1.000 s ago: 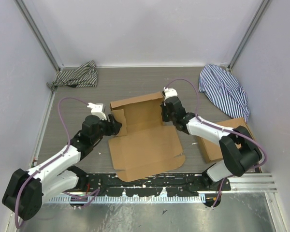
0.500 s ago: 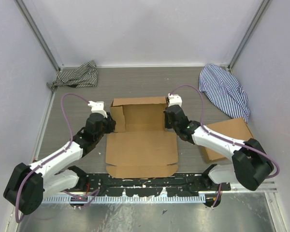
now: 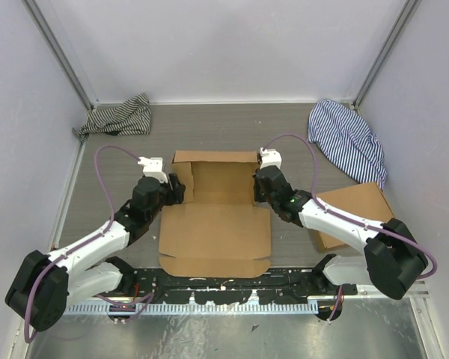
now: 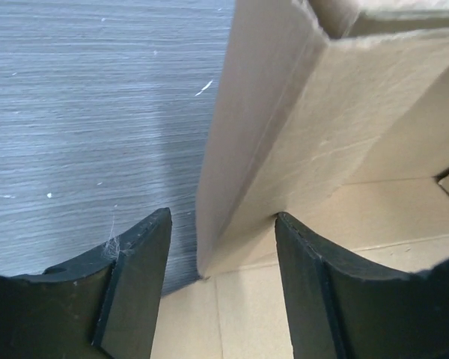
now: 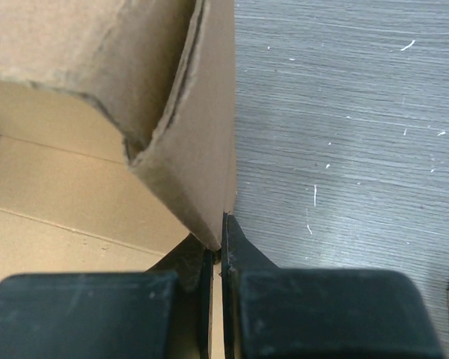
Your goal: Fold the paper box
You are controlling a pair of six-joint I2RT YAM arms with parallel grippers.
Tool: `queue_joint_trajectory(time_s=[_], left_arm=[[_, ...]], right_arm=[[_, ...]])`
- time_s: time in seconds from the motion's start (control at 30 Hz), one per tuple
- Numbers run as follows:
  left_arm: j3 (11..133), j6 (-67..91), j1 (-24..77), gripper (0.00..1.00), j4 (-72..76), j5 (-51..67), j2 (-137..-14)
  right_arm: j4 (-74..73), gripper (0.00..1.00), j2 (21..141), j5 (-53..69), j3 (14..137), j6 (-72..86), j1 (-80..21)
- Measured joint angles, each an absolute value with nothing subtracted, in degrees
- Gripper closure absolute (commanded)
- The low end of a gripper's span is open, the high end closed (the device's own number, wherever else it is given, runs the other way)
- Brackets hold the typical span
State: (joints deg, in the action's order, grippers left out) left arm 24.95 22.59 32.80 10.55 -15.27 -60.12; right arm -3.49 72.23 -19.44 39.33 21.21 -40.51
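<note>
Paper box [image 3: 215,224], long axis near-far, flat lid nearward

The table [image 3: 209,127] is viewed from above and behind; wrist views are set close behind the jaws; the paper box [image 3: 217,232] is shared by all.

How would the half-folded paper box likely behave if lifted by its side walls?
Probably light and floppy: the paper box is thin single-sheet card, and its front panel lies flat, so it would likely sag. The wall pinched by the right gripper curves, so it may buckle or unfold.
</note>
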Motion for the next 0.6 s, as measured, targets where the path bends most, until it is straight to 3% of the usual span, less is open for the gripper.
queue_joint_trajectory(time_s=[0.27,0.43,0.6], left_arm=[[21.2,22.0,32.9,0.40,18.2,-11.8,-59.2],[21.2,21.2,32.9,0.52,20.1,-11.7,-60.2],[21.5,20.5,32.9,0.59,19.2,-12.5,-61.7]], right_arm=[[-2.5,0.99,71.6,-15.7,38.4,21.1,-41.0],[-2.7,0.99,69.6,-15.4,38.3,20.7,-41.1],[-4.4,0.99,68.8,-16.9,38.3,20.6,-41.6]])
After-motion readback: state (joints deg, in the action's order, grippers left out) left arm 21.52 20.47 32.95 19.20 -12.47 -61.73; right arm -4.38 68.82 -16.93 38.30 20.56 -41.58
